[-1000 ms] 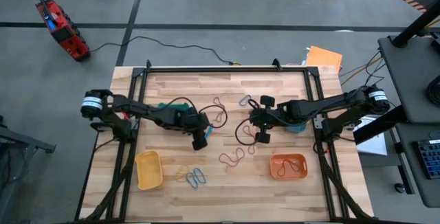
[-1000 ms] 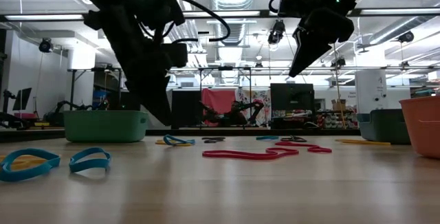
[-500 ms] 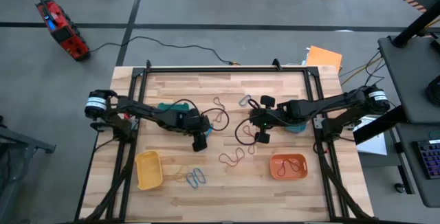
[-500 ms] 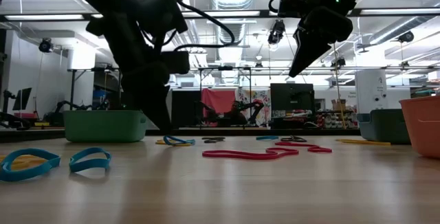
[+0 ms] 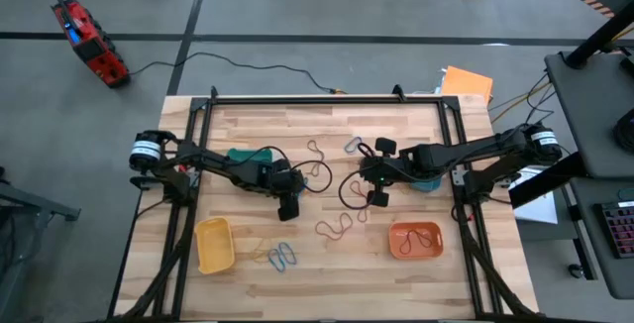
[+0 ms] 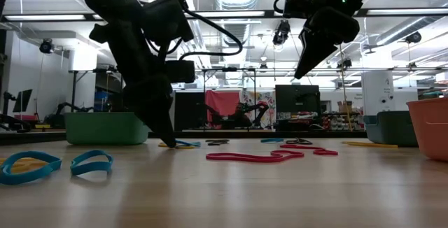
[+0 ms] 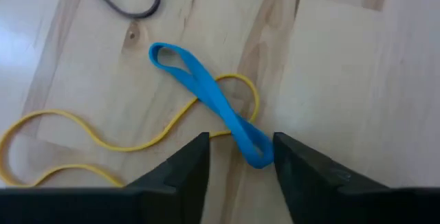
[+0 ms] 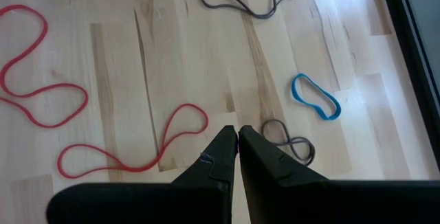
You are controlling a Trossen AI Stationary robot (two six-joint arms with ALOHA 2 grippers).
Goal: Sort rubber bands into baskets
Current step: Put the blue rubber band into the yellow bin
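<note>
My left gripper [image 5: 287, 207] is down at the table left of centre, open. In the left wrist view its fingers [image 7: 196, 162] stand on either side of the near end of a blue rubber band [image 7: 213, 104]. That band lies crossed over a yellow rubber band [image 7: 103, 141]. My right gripper [image 5: 376, 198] hangs shut above the table's middle, over red rubber bands [image 8: 130, 152] and a grey one [image 8: 289, 145], with nothing seen between its fingers. The yellow basket [image 5: 214, 244] and the orange basket [image 5: 414, 240] stand near the front. The teal-green basket [image 5: 238, 153] and the blue basket [image 5: 428, 181] are partly under the arms. My left gripper points steeply down, with its fingertips at the table [image 6: 168, 140]. The blue band's near end [image 7: 256, 154] lies between the fingers, close to one of them. I cannot tell whether either finger touches it.
More bands lie loose on the wood. Two blue ones [image 5: 282, 256] are beside the yellow basket, red ones [image 5: 335, 226] are at the front centre, and grey and brown ones [image 5: 352, 145] are farther back. A black frame [image 5: 327, 98] edges the table.
My left gripper has come down toward the table, and its fingertips now reach the wood at the blue and yellow bands. The bands lie as before.
</note>
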